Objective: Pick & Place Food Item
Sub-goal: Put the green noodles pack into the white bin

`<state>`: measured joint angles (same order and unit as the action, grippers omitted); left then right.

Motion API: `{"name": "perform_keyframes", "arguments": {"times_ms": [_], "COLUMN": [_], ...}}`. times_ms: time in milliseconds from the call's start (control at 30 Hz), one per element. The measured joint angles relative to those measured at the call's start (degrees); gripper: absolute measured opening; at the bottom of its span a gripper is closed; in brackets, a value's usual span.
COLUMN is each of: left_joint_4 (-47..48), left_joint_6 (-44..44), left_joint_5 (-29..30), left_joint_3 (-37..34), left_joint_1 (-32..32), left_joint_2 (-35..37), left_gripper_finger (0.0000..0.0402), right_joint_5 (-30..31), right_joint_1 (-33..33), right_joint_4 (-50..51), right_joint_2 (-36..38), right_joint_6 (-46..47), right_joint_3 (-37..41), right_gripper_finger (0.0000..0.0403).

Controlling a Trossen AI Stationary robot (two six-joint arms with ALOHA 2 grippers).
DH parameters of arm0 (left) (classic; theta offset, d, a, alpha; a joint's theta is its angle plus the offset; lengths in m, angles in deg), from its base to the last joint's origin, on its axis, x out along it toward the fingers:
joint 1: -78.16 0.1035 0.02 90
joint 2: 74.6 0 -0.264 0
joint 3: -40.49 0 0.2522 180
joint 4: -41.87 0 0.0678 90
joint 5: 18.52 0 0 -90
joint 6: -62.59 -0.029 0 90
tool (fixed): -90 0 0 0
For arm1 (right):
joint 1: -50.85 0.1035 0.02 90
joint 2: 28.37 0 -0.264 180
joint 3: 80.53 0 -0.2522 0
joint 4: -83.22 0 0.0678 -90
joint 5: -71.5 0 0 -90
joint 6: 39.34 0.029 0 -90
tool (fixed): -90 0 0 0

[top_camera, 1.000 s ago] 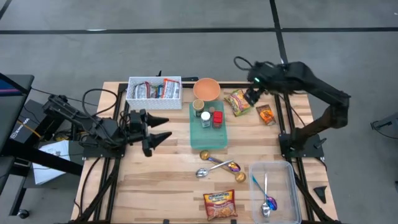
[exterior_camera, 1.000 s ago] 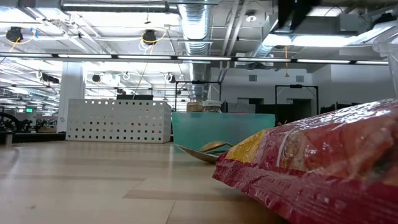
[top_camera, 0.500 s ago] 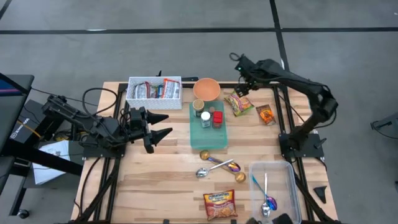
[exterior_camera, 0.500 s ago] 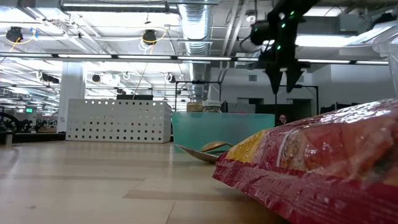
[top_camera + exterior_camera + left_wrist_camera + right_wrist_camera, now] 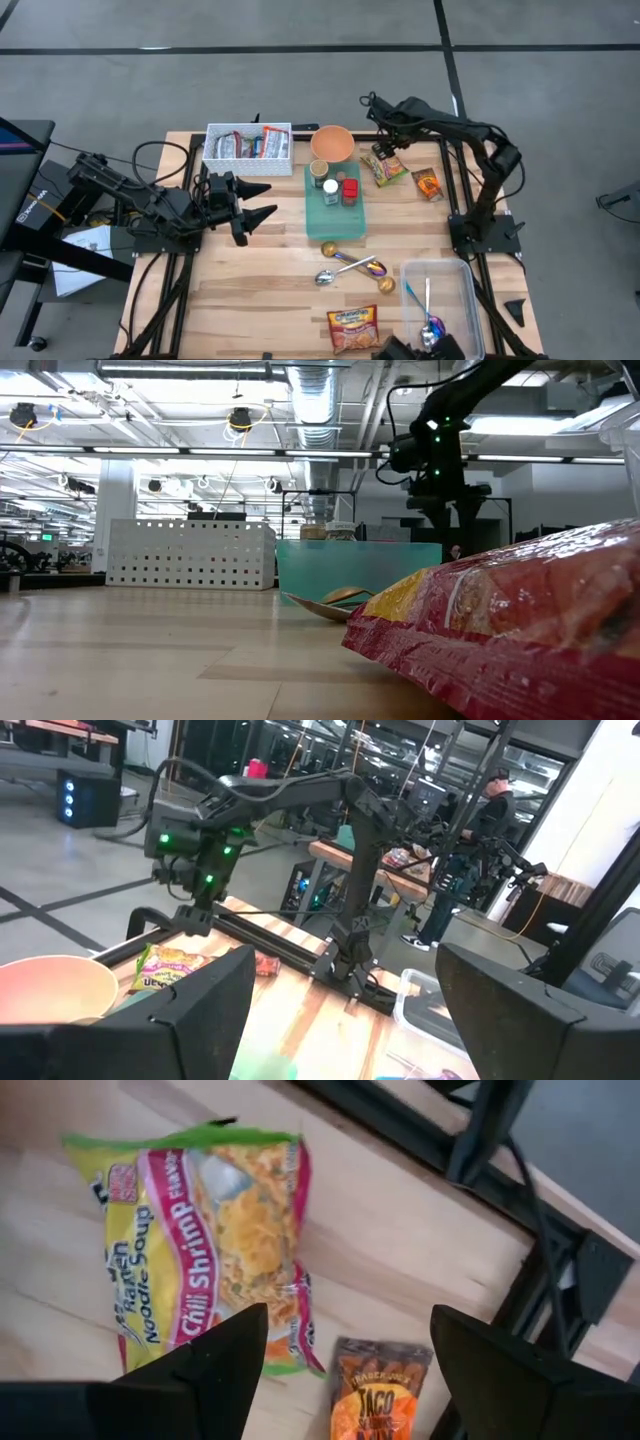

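Note:
A yellow and green shrimp noodle packet (image 5: pixel 205 1240) lies flat on the table's far right part (image 5: pixel 383 166). A small orange taco seasoning packet (image 5: pixel 375 1390) lies beside it (image 5: pixel 427 184). My right gripper (image 5: pixel 380 150) hangs open just above the noodle packet, pointing steeply down (image 5: pixel 348 1315), and touches nothing. It also shows in the low view (image 5: pixel 455 525). My left gripper (image 5: pixel 262 202) waits open and level over the table's left part (image 5: pixel 345 970).
A white basket (image 5: pixel 248 143) of packets, an orange bowl (image 5: pixel 332 143) and a green tray (image 5: pixel 335 215) with jars stand left of the noodle packet. Spoons (image 5: pixel 350 268), a clear bin (image 5: pixel 462 300) and another red noodle packet (image 5: pixel 354 328) lie near the front edge.
My right gripper has come down from high over the table's far right corner toward the noodle packet, moving toward the table's left edge. It has tipped from a slant to point steeply down.

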<state>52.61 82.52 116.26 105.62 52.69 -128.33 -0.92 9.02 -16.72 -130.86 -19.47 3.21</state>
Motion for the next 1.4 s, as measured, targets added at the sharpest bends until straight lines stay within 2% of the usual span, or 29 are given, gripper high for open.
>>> {"name": "perform_keyframes", "arguments": {"times_ms": [133, 367, 467, 633, 833, 1133, 1400], "left_joint_4": [0.02, 0.03, 0.02, 0.02, 0.02, 0.04, 0.91], "left_joint_6": [0.02, 0.00, 0.02, 0.02, 0.17, 0.51, 1.09], "left_joint_5": [-0.01, -0.02, -0.03, -0.08, -2.26, -6.90, -7.75], "left_joint_3": [0.00, 0.00, 0.00, 0.00, 0.00, 0.00, 0.00], "left_joint_1": [0.00, 0.00, 0.00, 0.00, -0.10, -0.17, -0.17], "left_joint_2": [0.00, 0.00, 0.00, 0.00, 0.00, 0.27, 2.15], "left_gripper_finger": [0.0305, 0.0305, 0.0305, 0.0305, 0.0305, 0.0305, 0.0305], "right_joint_5": [0.46, 1.59, 4.15, 10.65, 10.84, 11.05, 9.27], "right_joint_1": [1.02, 8.13, 10.26, 12.18, 14.60, 14.38, 13.28], "right_joint_4": [0.56, -3.95, -7.56, -9.04, -7.56, -11.16, -19.27], "right_joint_2": [3.37, 9.15, 8.09, 4.11, -0.04, -1.79, -1.66], "right_joint_6": [2.24, 13.17, 20.58, 38.13, 51.61, 59.81, 59.44], "right_joint_3": [0.00, -0.04, 0.36, 1.57, 5.25, 12.41, 17.49], "right_gripper_finger": [0.0275, 0.0275, 0.0275, 0.0275, 0.0275, 0.0275, 0.0275]}}
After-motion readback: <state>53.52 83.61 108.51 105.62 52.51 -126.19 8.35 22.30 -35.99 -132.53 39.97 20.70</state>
